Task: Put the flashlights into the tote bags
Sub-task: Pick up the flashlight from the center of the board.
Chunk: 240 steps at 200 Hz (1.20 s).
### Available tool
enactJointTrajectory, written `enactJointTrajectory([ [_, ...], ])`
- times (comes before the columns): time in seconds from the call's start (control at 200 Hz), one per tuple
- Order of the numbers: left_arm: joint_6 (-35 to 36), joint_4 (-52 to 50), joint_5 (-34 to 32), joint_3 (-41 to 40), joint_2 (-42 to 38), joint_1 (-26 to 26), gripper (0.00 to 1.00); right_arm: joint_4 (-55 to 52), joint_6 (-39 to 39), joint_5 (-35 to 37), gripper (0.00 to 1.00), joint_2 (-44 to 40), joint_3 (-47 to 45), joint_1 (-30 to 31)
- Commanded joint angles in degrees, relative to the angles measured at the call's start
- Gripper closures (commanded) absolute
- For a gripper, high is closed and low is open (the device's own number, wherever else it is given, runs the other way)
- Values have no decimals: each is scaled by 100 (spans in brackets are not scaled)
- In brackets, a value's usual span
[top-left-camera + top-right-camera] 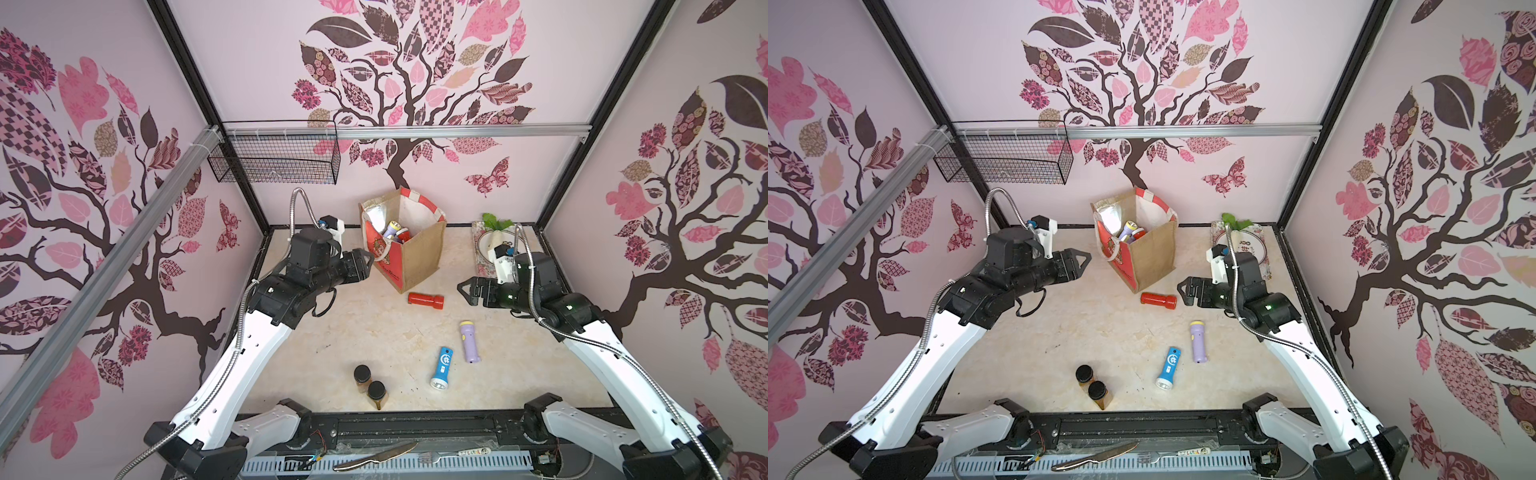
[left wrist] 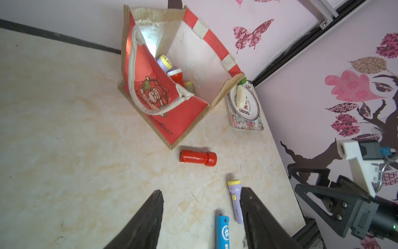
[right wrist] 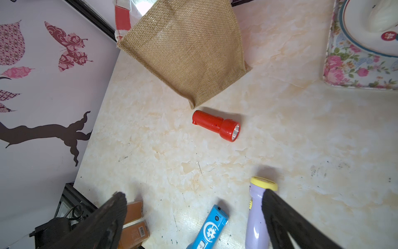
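One red flashlight [image 1: 425, 301] lies left-to-right, head pointing right, just left of the wide, empty right end effector [image 1: 464, 293], nearer than the part-open, empty left end effector [image 1: 370, 264]

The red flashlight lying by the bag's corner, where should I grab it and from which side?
Probably grip the red flashlight across its straight barrel, just behind the wider head, coming down from above. It lies flat, leaving the barrel's sides free; its tail sits close to the corner of the tote bag, so stay toward the head.
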Motion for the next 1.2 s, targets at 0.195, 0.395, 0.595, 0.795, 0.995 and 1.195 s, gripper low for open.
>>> enactJointTrajectory([
  [0.195,224,-232,366,-922,-789,-15,34,432,-42,-211,0,3,-362,-21],
  [0.395,206,-289,393,-1317,-1147,-2,29,724,4,-267,0,149,-579,-21],
  [0.595,278,-290,435,-1617,-1239,3,25,1198,-19,-533,0,754,-691,-23],
  [0.795,179,-328,354,-1681,-1052,135,25,1710,-316,-852,0,1361,-686,-21],
  [0.995,-43,-158,614,-1765,-873,249,25,2388,-188,-1048,0,1965,-742,-26],
  [1.195,-62,-272,777,-1633,-660,284,25,2635,-273,-902,0,2606,-549,-21],
])
